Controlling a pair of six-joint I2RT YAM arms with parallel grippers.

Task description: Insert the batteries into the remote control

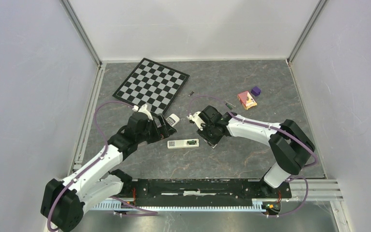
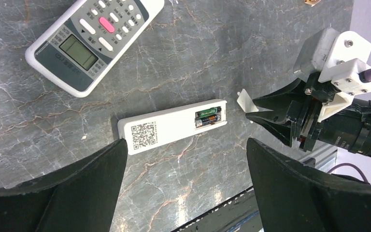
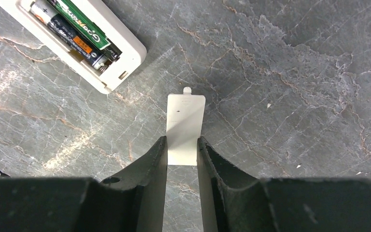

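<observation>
Black left gripper (image 2: 186,144): jaws fully apart, nothing held, poised above the tabletop just off the remote's left end, no contact seen. LCD remote (image 2: 77,48) lies face up just beyond, toward the far-left corner; it is not needed for this step.

Remote is face down mid-tabletop, nearer the near edge, with its bay open at the right end. Batteries (image 2: 207,116): two are seated side by side in the bay, one green-wrapped, one dark with an orange band. Both look flush, so loading is judged done bar the lid.

Right gripper (image 3: 181,140) is partly closed on the cover (image 3: 185,111), pinched by its long edges with the latch tab pointing away from the fingers. Cover sits just off the remote's right end, apart from it. Whether it rests on the tabletop cannot be told.

Step in hand, by judgement: cover to be fitted.
- Cover should be turned until it lines up with the bay, laid flat and low, then slid home until the tab catches.
- Remote should be braced by the left fingers (image 2: 294,188) closing on its sides, else it will be shoved along.
- Cover is held near one end only, so tilt or slip is likely under off-axis force.

Loose cells (image 1: 230,104) toward the far-right corner, if that is what they are, should not be needed.
</observation>
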